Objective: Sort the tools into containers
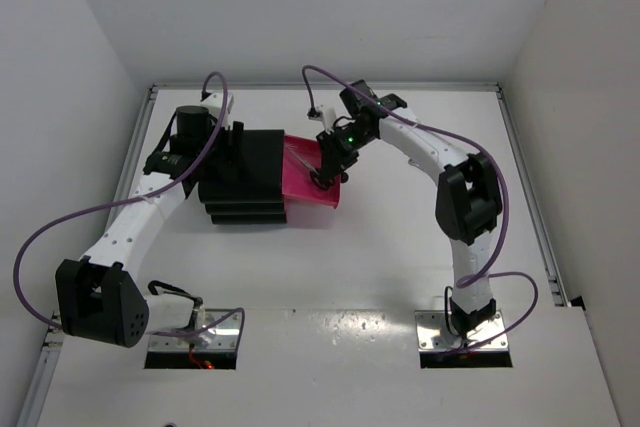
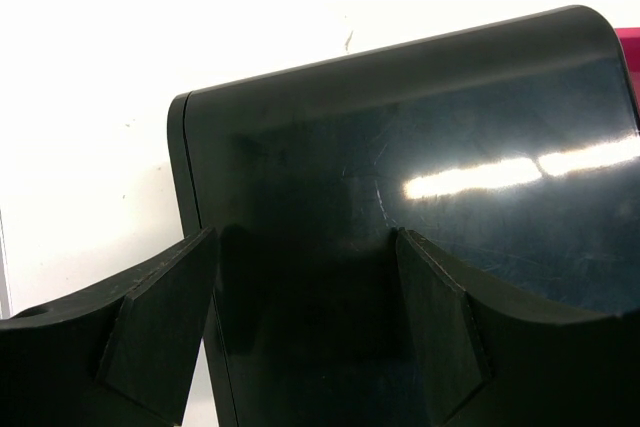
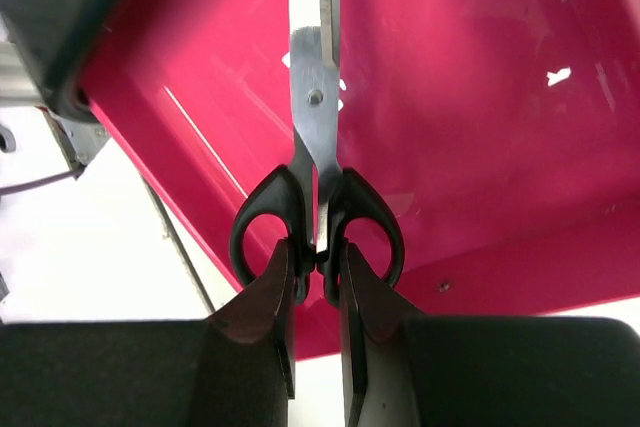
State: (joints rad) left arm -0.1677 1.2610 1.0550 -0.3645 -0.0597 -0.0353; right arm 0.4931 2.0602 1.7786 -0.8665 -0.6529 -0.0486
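Scene: Two robot arms reach across a white bench [image 1: 400, 267] to a black drawer unit [image 1: 245, 172], which stands in the bench's far-left part, near its far edge.
Drawer: One magenta drawer [image 1: 312, 192] stands drawn out of the unit toward the right side of the bench, its inside open to the overhead camera. Which drawer of the stack it is cannot be told.
Right end effector: The right end effector [image 3: 318, 272] is clamped on a pair of black-handled silver scissors [image 3: 316, 117]. Its fingers are pressed together where the two handle loops meet.
Scissors: The blades are closed and point away from the wrist. The scissors hang over the open magenta drawer and lie within its outline in the overhead view. Whether the tips touch the drawer's floor cannot be told.
Left end effector: The left end effector [image 2: 305, 247] sits at the unit's far-left corner with its fingers well apart, gripping nothing. In its wrist view the unit's glossy black face fills the gap between the fingers. Contact with that face cannot be told.
Cables: A purple cable [image 1: 40, 237] loops along each arm.
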